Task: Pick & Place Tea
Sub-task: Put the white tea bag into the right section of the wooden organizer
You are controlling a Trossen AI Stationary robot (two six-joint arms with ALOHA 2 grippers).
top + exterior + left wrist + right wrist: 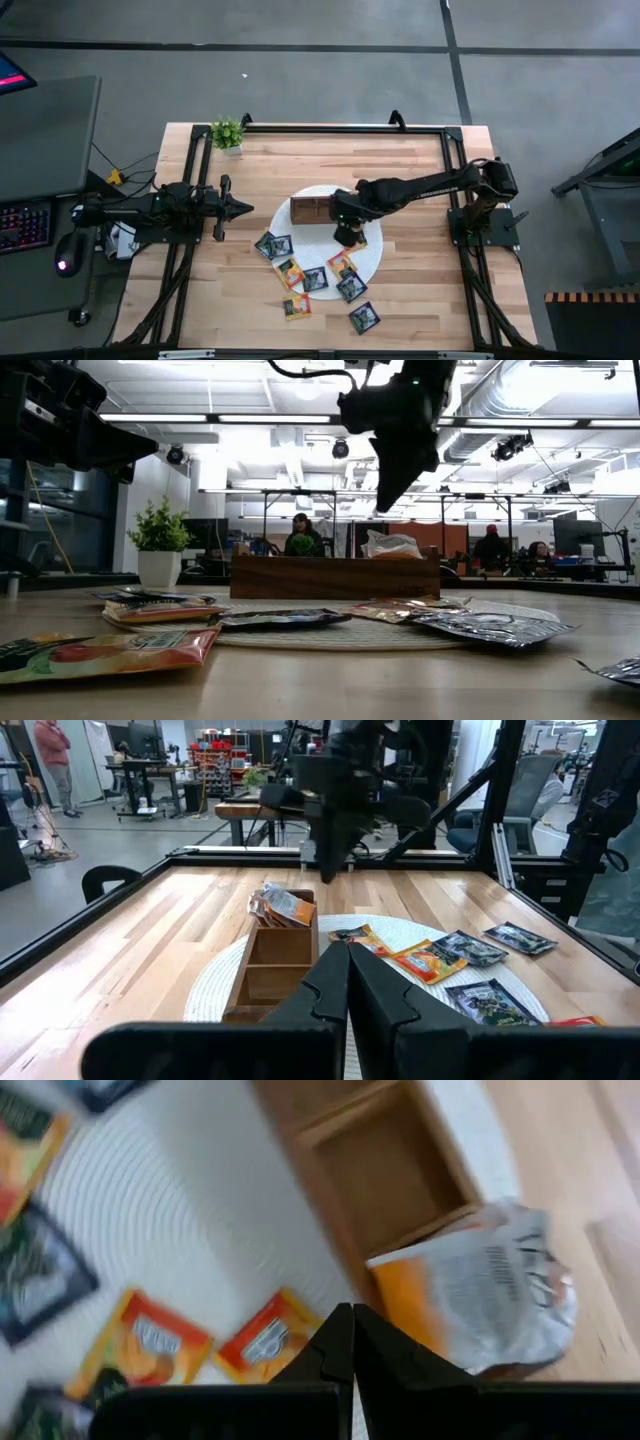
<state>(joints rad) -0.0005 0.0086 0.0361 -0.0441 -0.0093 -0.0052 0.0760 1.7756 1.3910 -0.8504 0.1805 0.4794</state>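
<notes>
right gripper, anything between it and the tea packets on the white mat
Nothing visible does. The right gripper, shut and empty, hangs above the white mat beside the wooden box; the orange packets lie uncovered beneath it.

My bench sits on a grey concrete floor (300, 70) w/ dark seams; a desk w/ keyboard (25, 225) and mouse (64, 252) stands alongside. Beyond it, an open lab: white ceiling w/ strip lights (215, 418) and ducts (500, 405), workbenches, chairs, people seated (300, 532) in the bkgd.
</notes>
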